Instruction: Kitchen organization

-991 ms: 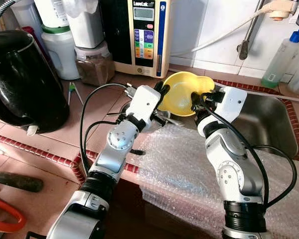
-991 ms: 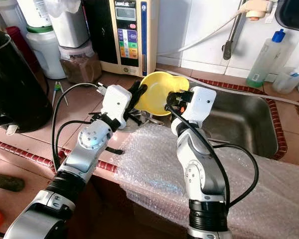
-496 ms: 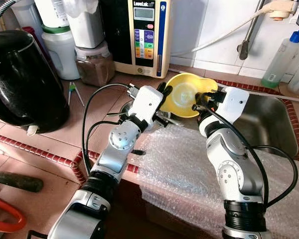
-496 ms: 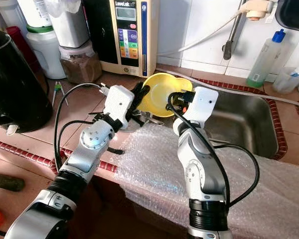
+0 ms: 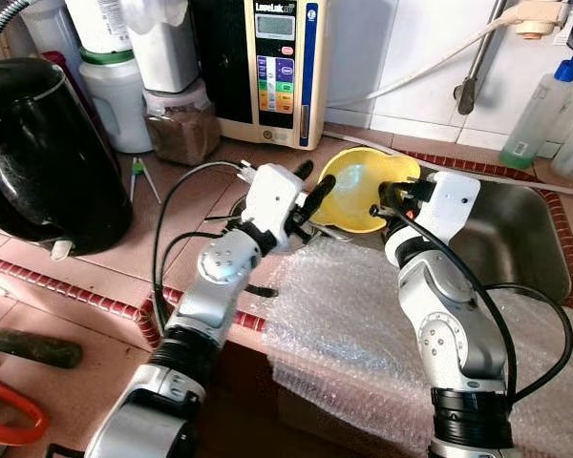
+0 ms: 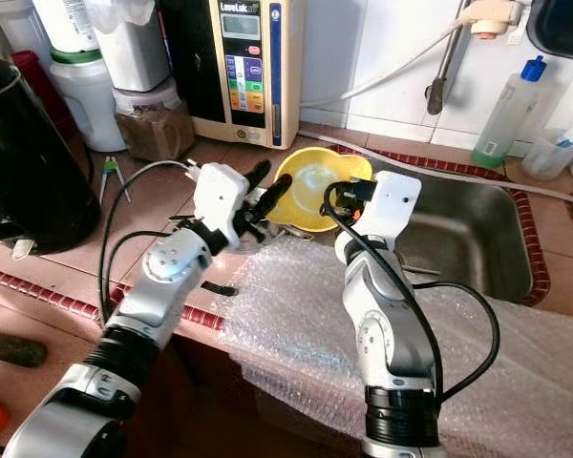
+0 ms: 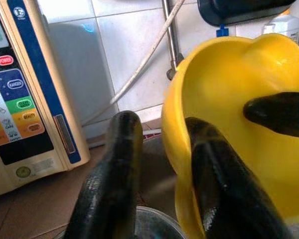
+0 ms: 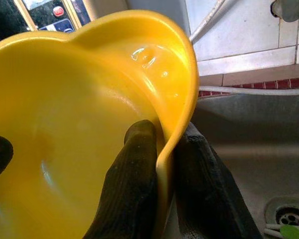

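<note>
Terracotta tiles cover the kitchen counter (image 5: 105, 262), which ends at a stainless steel sink (image 5: 516, 239) on the robot's right, with white wall tiles behind. Bubble wrap (image 5: 353, 324) lies over the counter's front edge, beneath the right arm.

A yellow plastic bowl (image 5: 363, 186) is held tilted at the sink's left edge, its opening turned toward the robot. The right gripper (image 8: 162, 169) pinches the bowl's rim: in the right wrist view one black finger lies inside the bowl and the other outside, pressed against the wall between them. The left gripper (image 5: 310, 191) sits at the bowl's opposite side with its two fingers spread. In the left wrist view one finger (image 7: 214, 189) crosses the yellow rim and the other finger (image 7: 114, 174) stands apart from it, outside the bowl; whether either touches the plastic cannot be told.

Behind the bowl stands a cream water ioniser (image 5: 272, 67) with coloured buttons. A black electric kettle (image 5: 43, 153) sits at the far left, with white containers (image 5: 110, 76) and a jar of brown powder (image 5: 181, 124) between the two. A clear squeeze bottle with a blue cap (image 5: 544, 110) stands behind the sink, and a white hose (image 5: 420, 72) runs along the wall.
</note>
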{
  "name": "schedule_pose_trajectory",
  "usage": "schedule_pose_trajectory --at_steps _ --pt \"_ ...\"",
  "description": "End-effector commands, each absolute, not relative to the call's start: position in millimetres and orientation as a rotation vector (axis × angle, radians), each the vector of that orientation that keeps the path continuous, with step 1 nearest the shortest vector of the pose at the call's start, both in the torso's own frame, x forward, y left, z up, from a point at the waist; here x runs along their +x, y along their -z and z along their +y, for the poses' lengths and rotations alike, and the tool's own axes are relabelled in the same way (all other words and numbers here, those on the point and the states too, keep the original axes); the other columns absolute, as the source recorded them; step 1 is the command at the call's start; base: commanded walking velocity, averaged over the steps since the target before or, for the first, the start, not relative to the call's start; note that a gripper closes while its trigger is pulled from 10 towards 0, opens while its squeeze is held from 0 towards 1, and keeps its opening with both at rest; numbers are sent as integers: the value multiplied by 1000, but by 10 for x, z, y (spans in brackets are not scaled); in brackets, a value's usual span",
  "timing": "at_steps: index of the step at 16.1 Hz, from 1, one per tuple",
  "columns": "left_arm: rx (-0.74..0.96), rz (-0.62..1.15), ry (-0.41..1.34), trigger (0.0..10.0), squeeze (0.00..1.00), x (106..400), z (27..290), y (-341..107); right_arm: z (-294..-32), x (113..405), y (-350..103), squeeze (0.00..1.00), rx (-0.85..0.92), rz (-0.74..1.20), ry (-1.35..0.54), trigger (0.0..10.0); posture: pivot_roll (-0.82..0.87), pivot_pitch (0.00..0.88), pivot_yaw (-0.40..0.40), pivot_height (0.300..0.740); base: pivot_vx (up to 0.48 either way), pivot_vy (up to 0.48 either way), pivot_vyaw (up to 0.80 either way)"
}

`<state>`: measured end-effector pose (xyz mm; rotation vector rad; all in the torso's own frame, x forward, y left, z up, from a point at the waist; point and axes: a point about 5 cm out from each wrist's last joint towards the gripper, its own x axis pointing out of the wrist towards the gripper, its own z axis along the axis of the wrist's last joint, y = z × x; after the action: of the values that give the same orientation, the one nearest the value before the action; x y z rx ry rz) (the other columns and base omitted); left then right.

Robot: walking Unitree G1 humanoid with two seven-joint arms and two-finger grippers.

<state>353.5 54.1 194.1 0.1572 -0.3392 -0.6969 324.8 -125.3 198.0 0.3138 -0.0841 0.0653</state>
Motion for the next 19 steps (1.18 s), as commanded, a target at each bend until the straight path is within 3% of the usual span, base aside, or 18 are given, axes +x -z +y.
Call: schedule_pose_trajectory --at_steps 1,4,11,15,19 --pt "152 -357 699 10000 1000 3540 611 -1997 -1266 3238 -2006 0 305 -105 -60 0 42 35 21 740 0 0 0" --pt "188 -326 825 10000 1000 3485 592 -1954 -1311 3248 -2060 0 293 -139 -18 0 42 38 22 740 0 0 0" --pt "219 -350 921 10000 1000 3354 589 -1920 -1497 3236 -2096 0 190 -180 66 0 35 44 29 740 0 0 0" --pt "253 -346 952 10000 1000 3300 600 -1891 -1684 3251 -2109 0 133 -198 160 0 37 44 26 740 0 0 0" --pt "306 -243 1021 10000 1000 3290 684 -1760 -2052 3211 -2040 0 96 -172 335 0 39 44 29 740 0 0 0"
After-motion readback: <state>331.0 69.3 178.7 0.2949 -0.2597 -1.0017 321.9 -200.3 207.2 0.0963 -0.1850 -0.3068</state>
